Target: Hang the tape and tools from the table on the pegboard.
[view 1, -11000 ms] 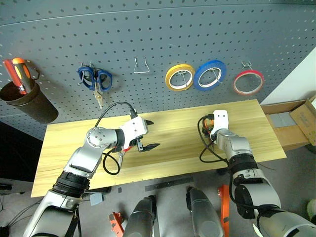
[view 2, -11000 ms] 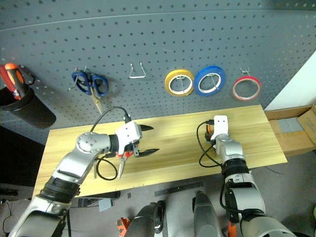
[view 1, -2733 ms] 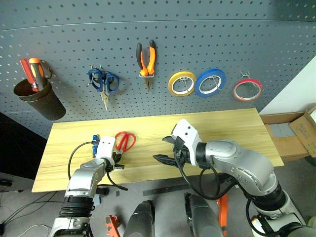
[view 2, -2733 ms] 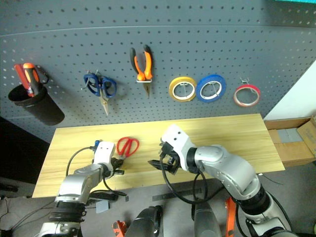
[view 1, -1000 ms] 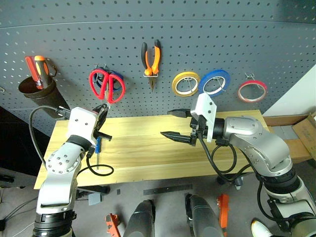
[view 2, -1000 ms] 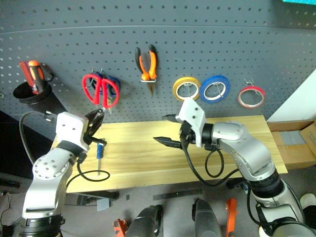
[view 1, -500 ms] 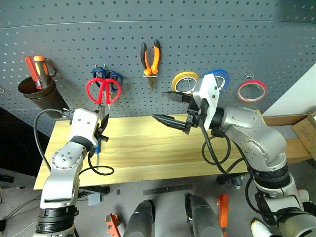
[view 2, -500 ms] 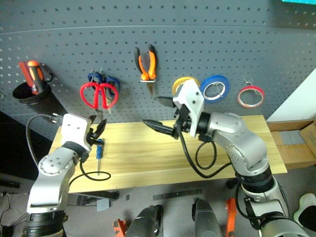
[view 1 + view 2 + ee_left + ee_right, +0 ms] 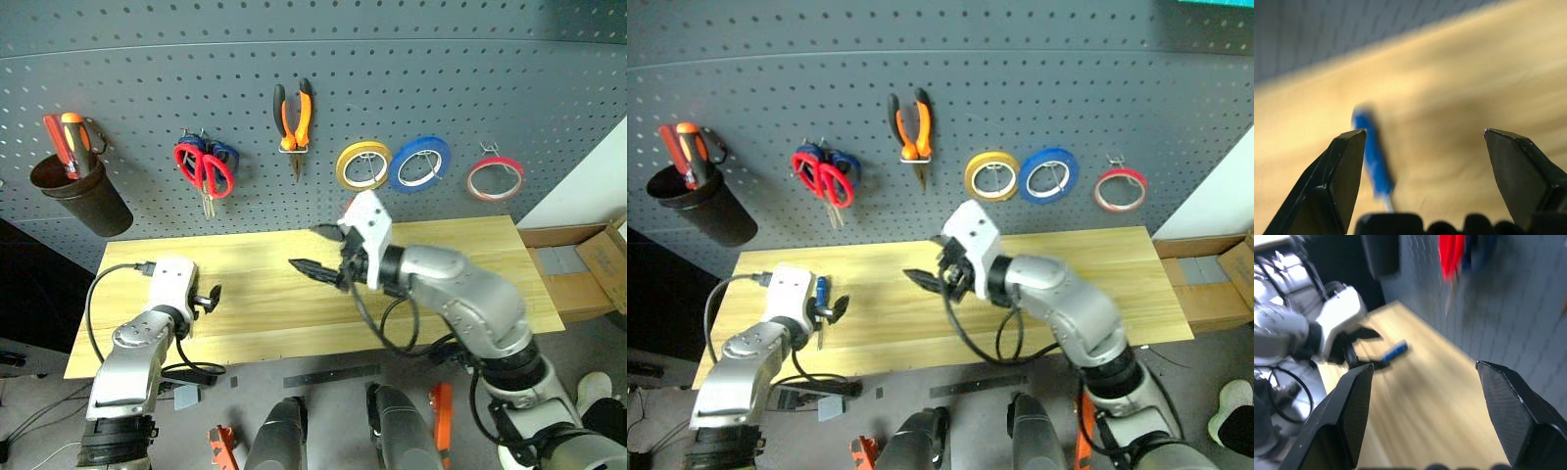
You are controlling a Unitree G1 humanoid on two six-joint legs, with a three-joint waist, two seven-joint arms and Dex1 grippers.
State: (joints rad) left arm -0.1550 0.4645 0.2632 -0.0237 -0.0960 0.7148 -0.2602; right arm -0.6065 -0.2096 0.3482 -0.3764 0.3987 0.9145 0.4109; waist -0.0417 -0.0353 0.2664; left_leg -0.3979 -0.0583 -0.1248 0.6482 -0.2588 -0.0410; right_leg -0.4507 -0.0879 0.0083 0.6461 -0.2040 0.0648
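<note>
Pegboard (image 9: pixel 411 59) spans frame top, behind table (image 9: pixel 460 264). Hung left to right: cup (image 9: pixel 83 201) with screwdrivers, scissors (image 9: pixel 206 168), pliers (image 9: pixel 294 116), three tape rolls. Screwdriver (image 9: pixel 819 294) lies on table at lower left, by left gripper (image 9: pixel 831 308). Right gripper (image 9: pixel 315 250) above table centre.

So the red-handled scissors (image 9: pixel 204 168) are up on the pegboard (image 9: pixel 411 59) now, hanging over the blue-handled scissors (image 9: pixel 221 155), and the left tool (image 9: pixel 204 299) isn't holding them anymore. It's dropped down to the counter (image 9: pixel 274 323) with its fingers spread wide, right by the blue-handled screwdriver (image 9: pixel 820 294). The right tool (image 9: pixel 315 253) has swung lower and further left over the counter.
</note>
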